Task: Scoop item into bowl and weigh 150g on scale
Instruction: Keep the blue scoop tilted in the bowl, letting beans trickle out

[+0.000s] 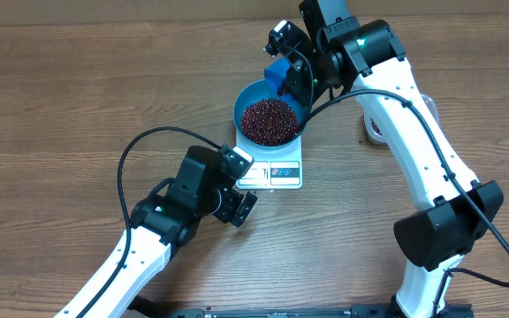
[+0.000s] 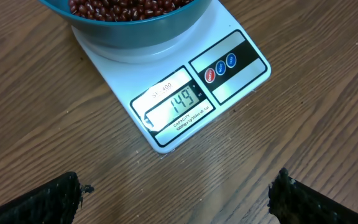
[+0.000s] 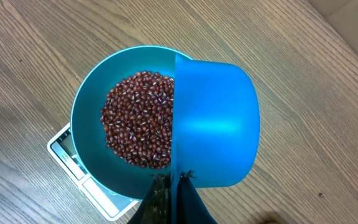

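1. We're looking at the beans (image 3: 138, 118): deep maroon, flecked with tiny pale specks.
2. The bowl (image 3: 89, 102) shows glossy teal-blue.
3. The scoop (image 3: 216, 124) is a brighter, plain blue.
4. The scale (image 2: 185, 93) is white with black-edged panels; we spot one red and two blue buttons (image 2: 220, 68).
5. The worktop (image 1: 60, 88) is brown with a streaky wood grain.

The left end effector (image 1: 244, 184) hovered with fingers spread wide; the right end effector (image 3: 171, 186), arm extended, was clamped on the scoop (image 3: 216, 124).
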### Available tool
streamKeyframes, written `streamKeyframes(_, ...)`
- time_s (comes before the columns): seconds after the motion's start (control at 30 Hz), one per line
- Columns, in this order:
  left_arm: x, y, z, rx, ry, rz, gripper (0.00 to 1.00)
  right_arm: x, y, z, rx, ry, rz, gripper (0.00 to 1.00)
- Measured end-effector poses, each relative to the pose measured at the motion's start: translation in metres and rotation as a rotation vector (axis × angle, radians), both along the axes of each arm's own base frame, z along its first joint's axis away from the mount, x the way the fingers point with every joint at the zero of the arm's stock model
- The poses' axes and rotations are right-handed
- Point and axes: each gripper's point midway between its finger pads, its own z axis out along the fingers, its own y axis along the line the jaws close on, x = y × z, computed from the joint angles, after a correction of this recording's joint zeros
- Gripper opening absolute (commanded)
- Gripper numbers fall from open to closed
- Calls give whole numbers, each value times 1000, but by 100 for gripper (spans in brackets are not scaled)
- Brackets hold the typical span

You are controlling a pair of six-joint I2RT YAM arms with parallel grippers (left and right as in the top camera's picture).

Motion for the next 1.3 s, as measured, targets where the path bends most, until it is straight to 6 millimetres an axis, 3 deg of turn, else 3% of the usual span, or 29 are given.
streamKeyframes(1.3, 0, 0, 0, 0, 0, 0, 100, -9, 6, -1, 40, 44, 18, 4)
